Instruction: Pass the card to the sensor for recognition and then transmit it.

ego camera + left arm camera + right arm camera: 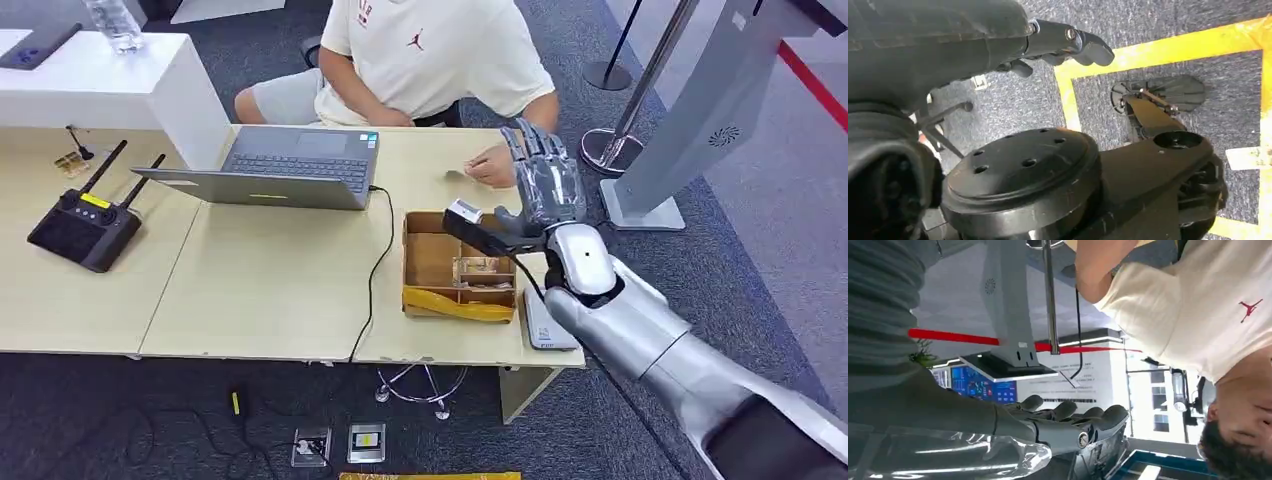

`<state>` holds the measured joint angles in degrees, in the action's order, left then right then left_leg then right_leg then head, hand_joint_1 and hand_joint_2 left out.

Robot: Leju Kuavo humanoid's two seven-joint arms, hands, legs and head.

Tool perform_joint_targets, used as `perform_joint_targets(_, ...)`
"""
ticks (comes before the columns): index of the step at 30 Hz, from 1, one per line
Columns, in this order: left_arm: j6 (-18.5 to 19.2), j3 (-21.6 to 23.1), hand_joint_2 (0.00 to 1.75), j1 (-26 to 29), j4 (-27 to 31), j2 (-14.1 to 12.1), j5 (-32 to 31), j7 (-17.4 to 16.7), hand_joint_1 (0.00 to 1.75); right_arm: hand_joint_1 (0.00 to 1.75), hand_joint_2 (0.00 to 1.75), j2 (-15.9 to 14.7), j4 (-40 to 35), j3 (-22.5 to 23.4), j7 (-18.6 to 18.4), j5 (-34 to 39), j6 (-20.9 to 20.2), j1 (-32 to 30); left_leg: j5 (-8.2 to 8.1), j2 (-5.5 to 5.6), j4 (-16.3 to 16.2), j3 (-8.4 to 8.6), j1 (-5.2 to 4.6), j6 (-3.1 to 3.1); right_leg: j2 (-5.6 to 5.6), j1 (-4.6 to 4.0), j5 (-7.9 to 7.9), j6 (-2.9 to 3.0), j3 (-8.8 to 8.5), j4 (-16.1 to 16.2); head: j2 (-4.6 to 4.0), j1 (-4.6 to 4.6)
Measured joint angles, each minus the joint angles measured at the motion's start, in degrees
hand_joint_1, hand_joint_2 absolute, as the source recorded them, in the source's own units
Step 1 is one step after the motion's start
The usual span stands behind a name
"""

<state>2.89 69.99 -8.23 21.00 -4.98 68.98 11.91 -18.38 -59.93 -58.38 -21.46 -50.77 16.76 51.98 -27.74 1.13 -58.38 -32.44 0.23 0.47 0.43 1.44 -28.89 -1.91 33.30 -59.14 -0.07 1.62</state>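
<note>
My right hand [545, 185] is raised above the table's right end, just behind the cardboard box [430, 262], with its back toward me. Its fingers [1088, 415] stretch out straight and the thumb sticks out sideways over the box; I see nothing in it. A person's hand [492, 165] rests on the table right behind my fingers, with a small pale flat piece [456, 174] beside it that may be the card. A clear item [480, 268] lies inside the box. A white flat device [548, 330] lies under my forearm. My left hand [1068, 42] hangs over the floor, holding nothing.
The person in a cream shirt [440, 55] sits across the table. An open laptop [290, 165] with a black cable, and a black controller with antennas [85, 225], sit to the left. A grey kiosk stand [690, 120] and a metal post base [610, 150] are on the right.
</note>
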Motion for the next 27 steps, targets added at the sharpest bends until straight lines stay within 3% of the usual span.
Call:
perform_joint_targets(9,0.0,0.0,0.00,0.3,0.0,0.0,0.0,0.0,0.00,0.00,1.75,-0.7,-0.1,0.0,0.0,0.0,0.2,-0.9,0.01,-0.01,0.0,0.01,0.00,0.00,0.01,0.00,0.01,0.00,0.00,0.0,0.00,0.00)
perform_joint_targets(13,0.0,0.0,0.00,0.4,0.0,0.0,0.6,0.7,0.00,0.00,1.75,-1.6,-1.2,0.8,-0.9,1.8,3.5,-2.4,0.00,-0.01,0.0,0.05,0.00,0.00,0.00,0.00,0.01,0.00,0.00,0.0,0.00,0.02)
perform_joint_targets(20,0.0,-0.2,0.00,1.3,-0.1,0.1,2.0,2.5,0.00,0.00,1.75,-6.1,-9.4,5.5,-2.0,5.7,8.2,-10.9,-0.07,-0.02,0.0,0.02,0.00,-0.03,0.01,0.00,0.00,0.01,0.00,0.1,0.00,0.00)
perform_joint_targets(27,0.0,-0.3,0.00,1.6,-0.3,0.1,3.0,3.0,0.00,0.00,1.75,-10.1,-16.6,12.0,-0.3,11.0,9.9,-21.3,-0.09,-0.02,0.0,0.07,0.01,-0.01,-0.01,-0.01,-0.02,0.02,-0.05,0.1,0.00,0.00)
